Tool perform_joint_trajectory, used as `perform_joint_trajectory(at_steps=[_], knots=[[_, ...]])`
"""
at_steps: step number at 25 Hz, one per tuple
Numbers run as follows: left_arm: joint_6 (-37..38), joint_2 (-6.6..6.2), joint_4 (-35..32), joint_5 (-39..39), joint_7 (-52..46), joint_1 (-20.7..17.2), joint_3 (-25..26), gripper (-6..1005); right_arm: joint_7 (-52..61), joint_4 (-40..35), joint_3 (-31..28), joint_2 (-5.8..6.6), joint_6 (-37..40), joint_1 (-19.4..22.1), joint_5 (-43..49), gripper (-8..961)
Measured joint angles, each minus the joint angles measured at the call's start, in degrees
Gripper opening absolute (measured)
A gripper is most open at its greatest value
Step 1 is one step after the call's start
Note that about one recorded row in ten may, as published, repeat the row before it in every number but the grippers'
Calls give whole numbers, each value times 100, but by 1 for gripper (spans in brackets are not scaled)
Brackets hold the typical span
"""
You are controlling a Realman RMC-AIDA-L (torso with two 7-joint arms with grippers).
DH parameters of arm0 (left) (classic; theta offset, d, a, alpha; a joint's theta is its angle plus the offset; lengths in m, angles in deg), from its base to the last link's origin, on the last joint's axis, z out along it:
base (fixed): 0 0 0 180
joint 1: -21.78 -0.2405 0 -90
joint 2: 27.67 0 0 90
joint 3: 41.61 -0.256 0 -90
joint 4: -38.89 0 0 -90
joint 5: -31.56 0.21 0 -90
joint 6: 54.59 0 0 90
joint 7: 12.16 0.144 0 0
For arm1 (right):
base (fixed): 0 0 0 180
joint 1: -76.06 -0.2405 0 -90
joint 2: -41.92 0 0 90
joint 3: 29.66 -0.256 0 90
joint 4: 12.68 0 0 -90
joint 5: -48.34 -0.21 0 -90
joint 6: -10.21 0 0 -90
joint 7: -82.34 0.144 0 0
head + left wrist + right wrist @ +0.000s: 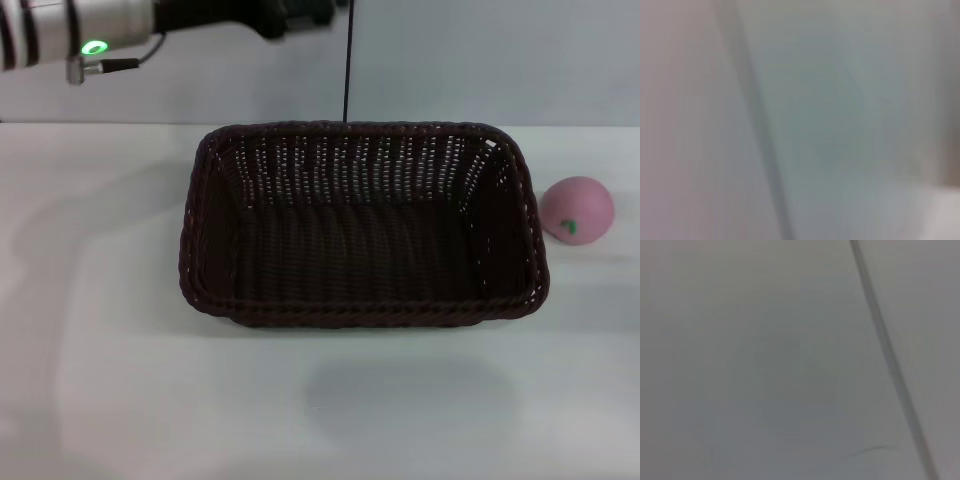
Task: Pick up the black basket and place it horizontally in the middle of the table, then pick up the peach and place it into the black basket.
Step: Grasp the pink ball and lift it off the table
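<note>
My left arm is raised high at the far left, well above the table and beyond its back edge; only the silver link with its green light and a dark part past it show, and whether the left gripper is wide or narrow I cannot tell, since its fingers are out of sight and my left wrist camera gives nothing but a pale blurred surface with a dark line across it. Next along, the black basket sits flat on the table, its long side running across my view, mouth up and empty, roughly in the middle. I judge that nothing has been placed in the basket yet, and that the lifted arm is clear of the rim. To the right of the basket, just beside its short wall but apart from it, the peach rests on the table with its green leaf mark facing me; it is not yet in the basket. My right arm and right gripper do not appear in the head view, and the right wrist camera shows only a plain grey surface with a thin dark line. Nothing lies between the peach and the basket except the braided rim, which the peach must be carried over.
</note>
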State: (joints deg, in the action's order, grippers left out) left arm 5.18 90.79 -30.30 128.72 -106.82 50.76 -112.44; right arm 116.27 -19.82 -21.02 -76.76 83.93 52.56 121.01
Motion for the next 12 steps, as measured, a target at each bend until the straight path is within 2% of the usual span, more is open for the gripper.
perform_joint_trajectory(at_steps=[2, 3, 4, 5, 6, 7, 8, 9, 12], knots=[[-515, 11, 255, -929, 438, -388, -192, 680, 1024, -570, 380, -2, 113, 97, 387, 465], [-707, 12, 378, -1346, 667, -535, -297, 679, 2048, -1201, 701, 9, 309, 187, 794, 465], [-902, 13, 592, -1868, 993, -684, -424, 677, 2048, -1201, 701, 9, 309, 187, 794, 465], [-1031, 21, 945, -2631, 1500, -848, -534, 675, 2581, -1549, 828, 16, 429, 236, 1029, 465], [-1031, 21, 945, -2631, 1500, -848, -534, 674, 2994, -1858, 921, 23, 521, 273, 1208, 465], [-1039, 26, 1172, -3078, 1789, -927, -585, 674, 3597, -2282, 1018, 25, 651, 315, 1485, 464], [-951, 26, 1650, -3927, 2324, -1007, -678, 673, 4521, -3009, 1122, 25, 856, 353, 1969, 462], [-951, 26, 1650, -3927, 2324, -1007, -678, 673, 4521, -3009, 1122, 25, 856, 353, 1969, 461], [-660, 28, 2405, -5154, 3035, -1076, -759, 672, 5765, -4124, 1150, 27, 1228, 349, 2822, 457]])
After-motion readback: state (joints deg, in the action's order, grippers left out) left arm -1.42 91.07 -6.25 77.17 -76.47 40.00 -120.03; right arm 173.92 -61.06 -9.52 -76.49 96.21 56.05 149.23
